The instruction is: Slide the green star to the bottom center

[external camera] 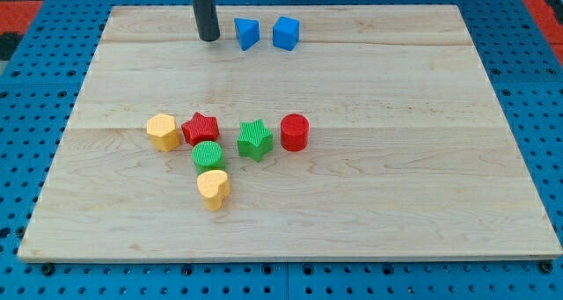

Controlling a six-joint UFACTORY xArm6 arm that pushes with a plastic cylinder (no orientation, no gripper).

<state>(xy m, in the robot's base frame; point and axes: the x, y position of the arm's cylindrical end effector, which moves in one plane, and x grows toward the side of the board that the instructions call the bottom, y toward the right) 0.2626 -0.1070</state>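
Observation:
The green star (254, 139) lies a little left of the board's middle, between the red star (201, 128) on its left and the red cylinder (294, 132) on its right. A green cylinder (208, 156) sits just below and left of it. My tip (209, 39) rests near the view's top, left of centre, well above the green star and just left of a blue triangle block (247, 32).
A blue cube (286, 32) stands right of the blue triangle. A yellow hexagon block (163, 131) is left of the red star. A yellow heart (214, 189) lies below the green cylinder. The wooden board (422, 203) sits on a blue pegboard.

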